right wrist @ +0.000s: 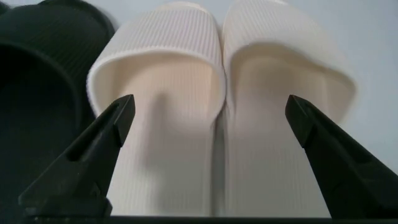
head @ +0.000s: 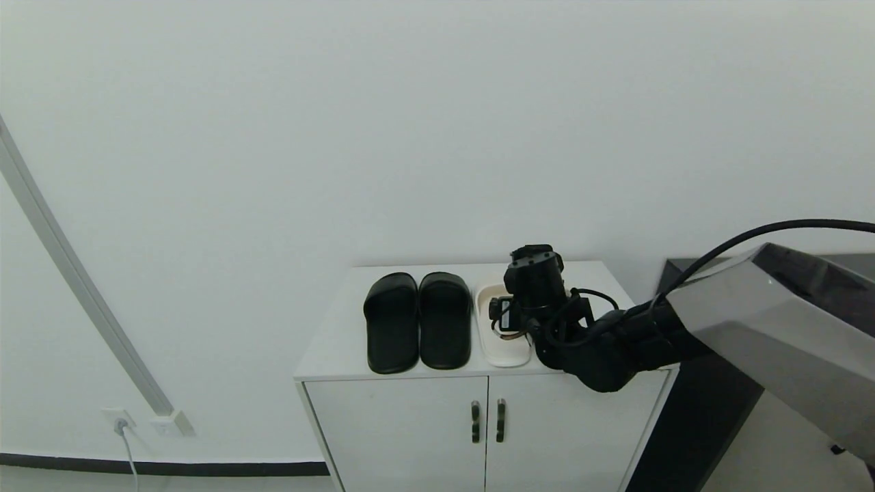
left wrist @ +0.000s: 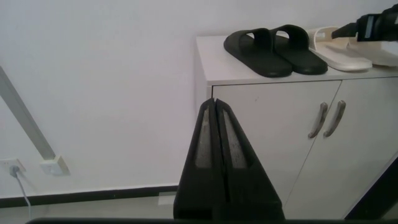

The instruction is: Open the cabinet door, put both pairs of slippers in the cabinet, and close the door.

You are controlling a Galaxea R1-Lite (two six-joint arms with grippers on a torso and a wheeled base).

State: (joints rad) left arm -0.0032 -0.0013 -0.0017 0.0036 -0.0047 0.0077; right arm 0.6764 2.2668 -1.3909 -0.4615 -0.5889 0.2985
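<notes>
In the head view we are seeing the right arm (head: 615, 348) covering most of the cream slippers (head: 506, 353). The bottom edge is cutting the cabinet (head: 396, 424) off.

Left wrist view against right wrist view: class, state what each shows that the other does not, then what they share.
Left wrist view, not the right: the cabinet's two shut doors with their handles, a wall socket, and the shut left gripper. Right wrist view, not the left: the ribbed surface of the white slippers, with the right gripper open astride that pair. Shared: the white slippers, the black slippers beside them, and the cabinet top.
</notes>
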